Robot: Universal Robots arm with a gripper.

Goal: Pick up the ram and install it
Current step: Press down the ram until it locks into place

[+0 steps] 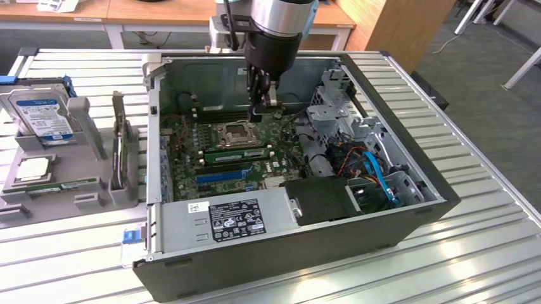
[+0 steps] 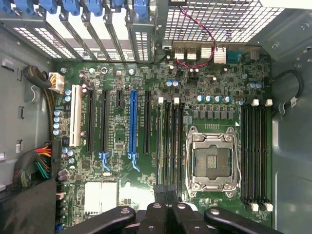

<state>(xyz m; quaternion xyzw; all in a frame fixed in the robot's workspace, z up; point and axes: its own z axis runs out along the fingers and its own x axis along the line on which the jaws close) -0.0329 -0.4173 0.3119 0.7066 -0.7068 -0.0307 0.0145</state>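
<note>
The ram [image 1: 237, 154] is a long green stick lying in a memory slot of the motherboard [image 1: 279, 136], between the processor socket [image 1: 235, 134] and the blue expansion slot [image 1: 222, 177]. In the wrist view the ram [image 2: 160, 141] shows as a thin greenish strip in the slot nearest the blue one. My gripper [image 1: 258, 116] hangs inside the open computer case [image 1: 372, 221], above the board near the socket. Its black fingers [image 2: 157, 195] are pressed together with nothing visible between them, over the near end of that slot bank; the gripper [image 2: 165, 191] is shut.
A second bank of black memory slots [image 2: 256, 151] runs on the socket's other side. The power supply [image 1: 228, 221], a drive cage [image 1: 334, 120] and blue cables [image 1: 376, 174] crowd the case. On the exterior view's left, a grey fixture [image 1: 80, 196] holds a hard drive [image 1: 42, 117] and a processor chip [image 1: 32, 168].
</note>
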